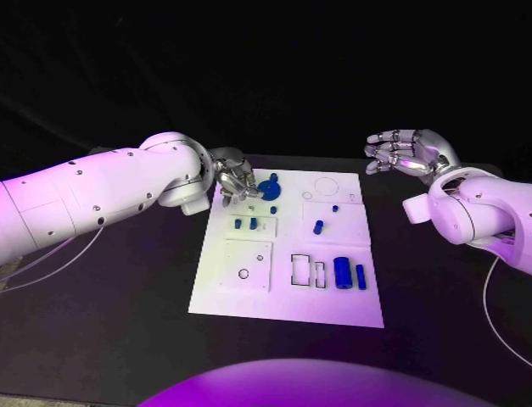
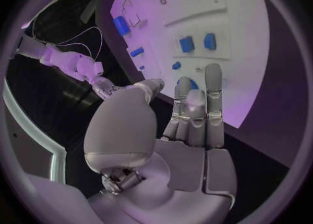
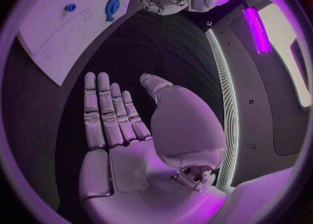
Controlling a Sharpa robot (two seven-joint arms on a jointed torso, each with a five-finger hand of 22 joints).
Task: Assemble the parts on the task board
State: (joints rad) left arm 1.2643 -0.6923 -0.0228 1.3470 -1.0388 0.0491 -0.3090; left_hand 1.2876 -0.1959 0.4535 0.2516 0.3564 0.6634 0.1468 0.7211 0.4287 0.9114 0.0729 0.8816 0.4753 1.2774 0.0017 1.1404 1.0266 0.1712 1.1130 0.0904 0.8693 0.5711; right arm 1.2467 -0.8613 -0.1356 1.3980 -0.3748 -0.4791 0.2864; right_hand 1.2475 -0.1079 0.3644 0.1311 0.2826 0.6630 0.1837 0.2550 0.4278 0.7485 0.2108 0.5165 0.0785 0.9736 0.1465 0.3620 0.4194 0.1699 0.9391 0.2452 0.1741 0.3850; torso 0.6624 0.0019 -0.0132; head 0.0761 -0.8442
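Blue cylinders (image 1: 342, 273) lying lengthwise near the task board's (image 1: 229, 297) near edge; round blue part (image 1: 270, 188) at its far-left corner, just beside left hand (image 1: 232, 181), fingers apart, empty; right hand (image 1: 409, 153) farther, beyond far-right corner, loosely curled, empty.

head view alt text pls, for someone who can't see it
A white task board lies mid-table, holding small blue parts. The left hand hovers at its far left corner beside a round blue part, while the right hand hangs open, off the board's far right.
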